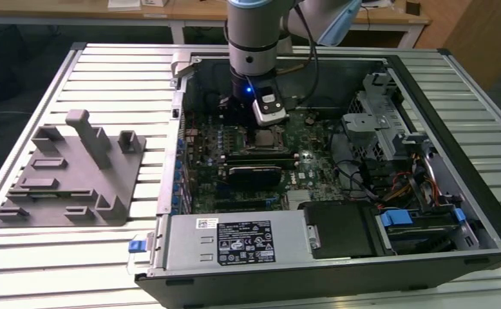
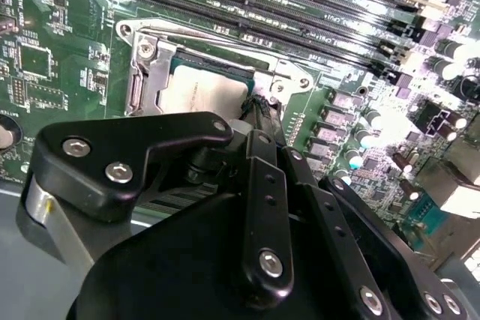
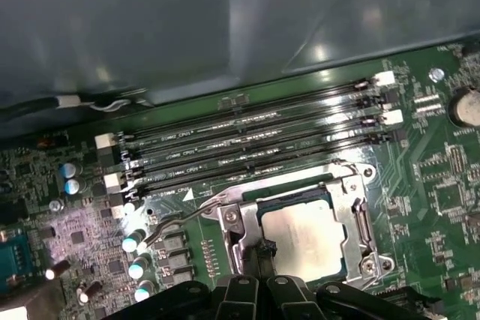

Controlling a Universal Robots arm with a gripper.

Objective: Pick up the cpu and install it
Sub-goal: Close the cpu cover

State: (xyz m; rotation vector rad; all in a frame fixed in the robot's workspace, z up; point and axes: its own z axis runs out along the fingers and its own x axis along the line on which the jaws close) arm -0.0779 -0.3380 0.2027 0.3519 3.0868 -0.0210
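Currently, in the exterior view, we log the arm reaching down into the open computer case (image 1: 319, 283), which lies on a slatted table (image 1: 27, 257). The gripper (image 1: 270, 122) hangs just above the socket (image 1: 248, 149) on the motherboard, and the cpu (image 1: 268, 138) shows as a pale square inside it. A grey fixture block (image 1: 70, 174) sits well apart on the exterior view's left, with a memory module resting in it. In the second wrist view the cpu (image 2: 206, 91) lies flat within the socket's metal frame (image 2: 146, 73), and the gripper (image 2: 259, 114) meets it at one edge. Its jaws look drawn together into a single narrow tip, with nothing visibly between them. In the first wrist view the cpu (image 3: 304, 234) again rests level in the frame (image 3: 360, 215), beside the memory slots (image 3: 255, 148), and the gripper (image 3: 260, 251) touches its near edge. We judge the chip to be light, stiff and thin. Its smooth metal top probably offers little friction, and its underside and the socket contacts are likely fragile. In our view the safe hold is across two opposite edges at the darker rim, kept level, with no side load or tilt.
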